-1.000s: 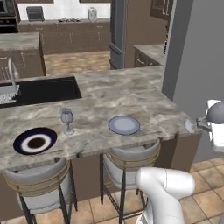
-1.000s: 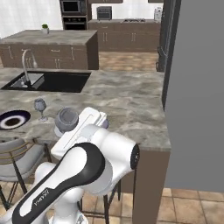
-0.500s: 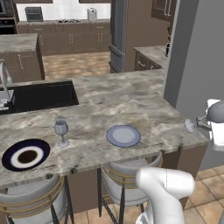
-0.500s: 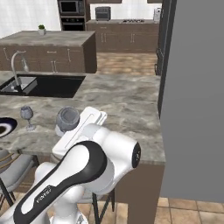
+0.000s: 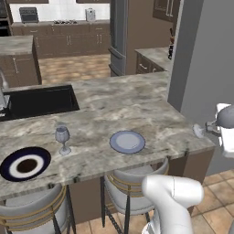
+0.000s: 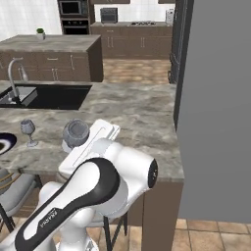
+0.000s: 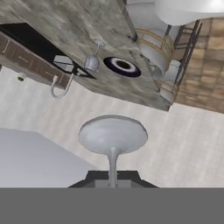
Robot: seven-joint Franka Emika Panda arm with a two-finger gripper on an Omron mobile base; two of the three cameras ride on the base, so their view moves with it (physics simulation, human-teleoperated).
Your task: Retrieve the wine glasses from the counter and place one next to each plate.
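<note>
Two clear grey-blue stemmed wine glasses: one (image 5: 62,138) stands on the marbled stone bench (image 5: 151,114) between two round plates, navy-rimmed (image 5: 24,163) and pale blue-grey (image 5: 127,141); the other (image 7: 112,138) is clenched by its stem in the fingers (image 7: 113,175), off the bench edge.

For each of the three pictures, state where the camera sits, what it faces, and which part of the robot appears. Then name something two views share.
Left base view: behind-left; faces island, pale plate; white arm lower right.
Right base view: behind-right; faces island, sink; arm lower left.
Hand view: on the hand, rolled over; held wine glass foot, navy-rimmed plate.
Shared: standing wine glass.
</note>
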